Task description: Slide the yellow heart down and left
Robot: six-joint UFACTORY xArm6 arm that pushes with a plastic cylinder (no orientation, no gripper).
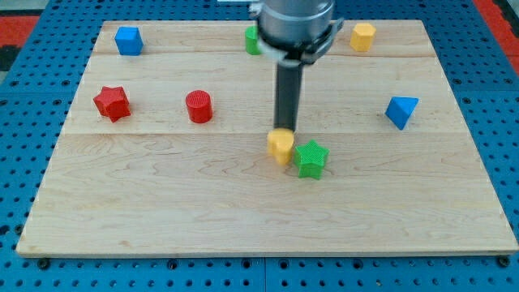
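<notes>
Near the middle of the wooden board (243, 211), in the single camera view, I see the yellow heart (280, 146). It sits a little toward the view's right of centre, with the green star (310, 158) just beside it on the view's right and slightly lower; the two look to be touching or nearly so, and I cannot tell which. My tip (285, 130) comes down from the view's top as a straight dark rod and ends at the upper edge of the yellow heart, apparently in contact with it from above. As for jaws, my arm carries none: it ends in that rod alone, so nothing is apart, together or clamped.

Toward the view's left, the red cylinder (199, 106) stands well apart from the heart, and the red star (112, 103) lies farther left again at about the same height. At the top left corner sits the blue cube (128, 40). Along the top edge, a green block (252, 39) is partly hidden behind the arm's grey housing, so I cannot make out its shape. Just right of the housing is a yellow hexagonal block (362, 36). On the view's right, the blue triangular block (401, 110) rests well away from everything else. Around the board runs a blue perforated surface (503, 122).
</notes>
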